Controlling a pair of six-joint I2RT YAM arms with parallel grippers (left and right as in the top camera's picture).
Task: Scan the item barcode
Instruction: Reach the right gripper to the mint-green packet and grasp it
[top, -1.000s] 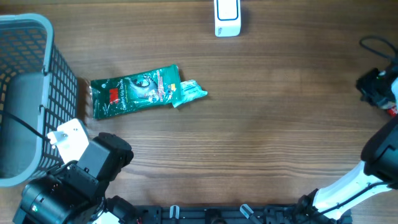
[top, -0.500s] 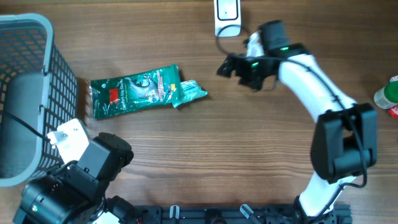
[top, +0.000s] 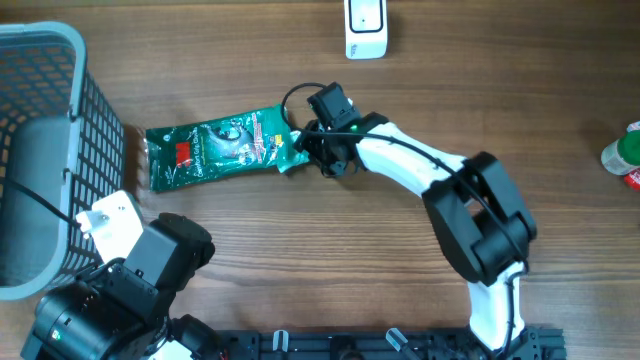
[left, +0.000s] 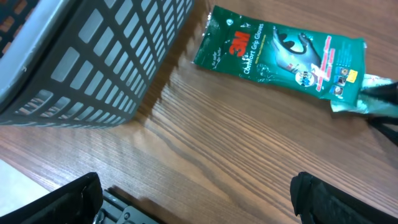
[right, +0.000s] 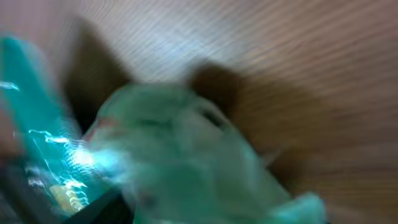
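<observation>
Overhead view, 12 o'clock at the far edge.

- Wooden table (top: 380, 250), the grain running 9 to 3.
- Grey mesh basket (top: 98, 130) at 9 o'clock, partly cut off by the frame. Inside it, a smooth grey rounded surface shows. I cannot tell whether that is the floor or contents. A black cable (top: 40, 205) crosses over it.
- Right arm (top: 420, 165) enters from 5 o'clock and stretches toward 10.
- Glove packet (top: 215, 148), green, lies flat on the table at about 10 o'clock from centre. Its long axis runs 9 to 3. It is just beside the basket wall and outside it.
- White scanner (top: 365, 28) at 12 o'clock, well apart from the packet.
- Green-capped container (top: 622, 153) at 3 o'clock, cut by the frame.

Writing:
- Left wrist view reads "3M" in red and "Comfort Grip Gloves" in white on the packet (left: 280, 56).
- Overhead gives only a red patch there.
- No barcode can be made out in any view.

Views compared:
- The left wrist view shows the basket (left: 93, 62) side-on.
- It also shows the left gripper (left: 199, 198) with jaws wide apart, holding nothing.
- The right wrist view is motion-blurred and filled with green film (right: 180, 149).
- Overhead puts the right gripper (top: 316, 150) at the packet's 3 o'clock end, over its pale tab.
- In the left wrist view, dark fingers (left: 380, 90) lie along that tab.
- I cannot tell whether the right jaws are clamped on it or only straddle it.
</observation>
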